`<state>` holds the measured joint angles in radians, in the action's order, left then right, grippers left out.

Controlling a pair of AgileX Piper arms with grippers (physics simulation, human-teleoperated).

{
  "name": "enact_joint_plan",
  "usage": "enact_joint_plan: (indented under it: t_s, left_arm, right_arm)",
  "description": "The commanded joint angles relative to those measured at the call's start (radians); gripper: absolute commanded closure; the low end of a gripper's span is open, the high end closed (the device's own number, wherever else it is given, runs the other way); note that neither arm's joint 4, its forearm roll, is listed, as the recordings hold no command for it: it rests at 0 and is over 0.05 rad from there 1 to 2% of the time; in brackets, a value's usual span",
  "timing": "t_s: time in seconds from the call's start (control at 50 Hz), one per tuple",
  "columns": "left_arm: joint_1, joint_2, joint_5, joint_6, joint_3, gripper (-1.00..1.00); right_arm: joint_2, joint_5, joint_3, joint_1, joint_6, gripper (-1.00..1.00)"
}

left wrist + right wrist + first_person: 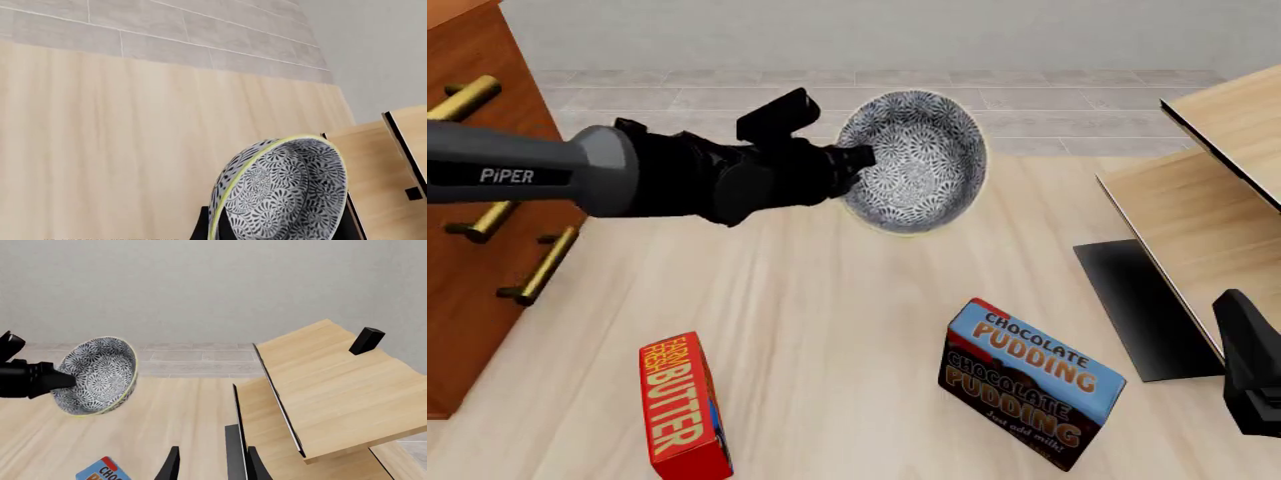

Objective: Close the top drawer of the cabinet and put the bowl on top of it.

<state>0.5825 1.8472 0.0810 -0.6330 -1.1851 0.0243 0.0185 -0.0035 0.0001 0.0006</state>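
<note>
The left pincer (857, 160) is pinching the bowl (914, 160) by its rim, tipped on its side up off the worktop (827, 330), and the cabinet (467, 200) sits off to its left, so that's the way it'd need to swing.

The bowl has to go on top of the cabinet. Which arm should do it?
The left. Its hand already holds the bowl in the air, and the cabinet is on its side. The right hand is far across.
</note>
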Motion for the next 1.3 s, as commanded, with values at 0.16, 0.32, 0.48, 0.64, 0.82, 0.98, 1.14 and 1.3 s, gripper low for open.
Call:
enact_joint_plan:
  t_s: [0.16,0.32,0.48,0.64,0.82,0.98,1.14,1.3]
  left_arm:
    - [-0.025,-0.197,-0.049,0.021,0.091,1.0]
    - [-0.024,-0.291,-0.093,0.016,0.129,1.0]
    - [-0.033,-0.399,-0.131,0.014,0.176,1.0]
    - [-0.045,-0.49,-0.2,0.018,0.185,1.0]
    - [-0.058,-0.562,-0.28,0.022,0.175,1.0]
    - [-0.075,-0.62,-0.353,0.028,0.17,1.0]
    - [-0.082,-0.693,-0.419,0.003,0.166,1.0]
    - [-0.091,-0.75,-0.478,0.006,0.17,1.0]
  right_arm:
    - [-0.007,-0.006,0.0,0.0,0.0,-1.0]
    - [-0.007,-0.006,0.0,0.0,0.0,-1.0]
    - [-0.007,-0.006,0.0,0.0,0.0,-1.0]
    - [-0.007,-0.006,0.0,0.0,0.0,-1.0]
    - [-0.007,-0.006,0.0,0.0,0.0,-1.0]
    - [-0.007,-0.006,0.0,0.0,0.0,-1.0]
    - [-0.007,-0.006,0.0,0.0,0.0,-1.0]
    - [-0.007,-0.006,0.0,0.0,0.0,-1.0]
